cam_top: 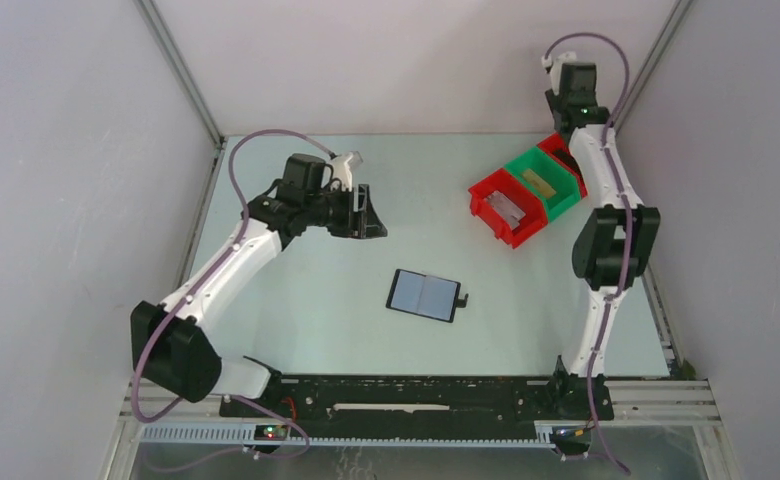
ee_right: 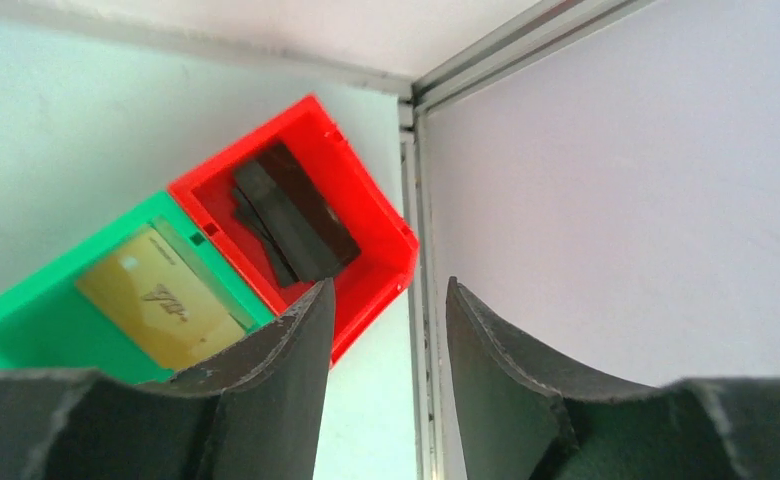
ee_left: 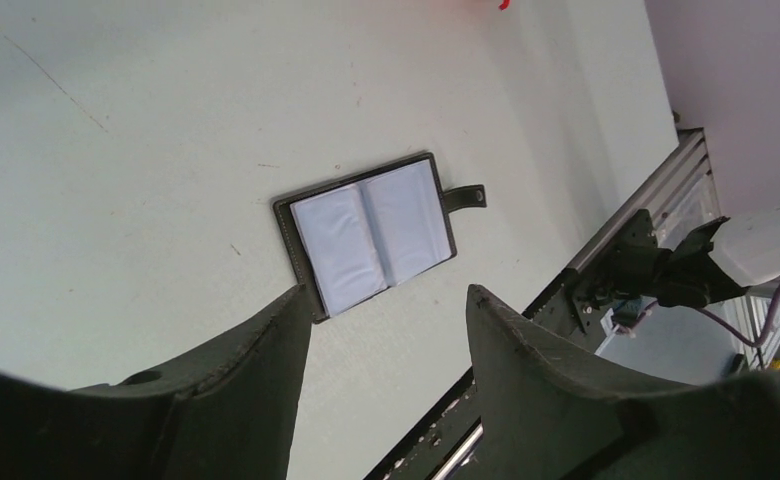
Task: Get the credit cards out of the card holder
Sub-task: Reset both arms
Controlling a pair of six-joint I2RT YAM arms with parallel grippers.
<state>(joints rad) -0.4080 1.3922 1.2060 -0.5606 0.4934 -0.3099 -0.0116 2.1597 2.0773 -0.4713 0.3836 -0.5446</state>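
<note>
The card holder (cam_top: pixel 424 294) lies open and flat on the table, cover down, its strap tab to the right. Two pale grey-blue panels show inside it (ee_left: pixel 371 235); I cannot tell cards from sleeves. My left gripper (cam_top: pixel 368 212) hangs above the table, up and left of the holder, open and empty; in the left wrist view (ee_left: pixel 386 290) the holder lies beyond the fingertips. My right gripper (ee_right: pixel 386 285) is open and empty at the far right corner, above the far red bin (ee_right: pixel 366 270).
Three joined bins stand at the back right: a near red bin (cam_top: pixel 486 195) with a greyish card, a green bin (cam_top: pixel 556 200) with a gold card (ee_right: pixel 161 300), and the far red bin holding dark flat pieces (ee_right: pixel 291 215). A side wall rises just right of them.
</note>
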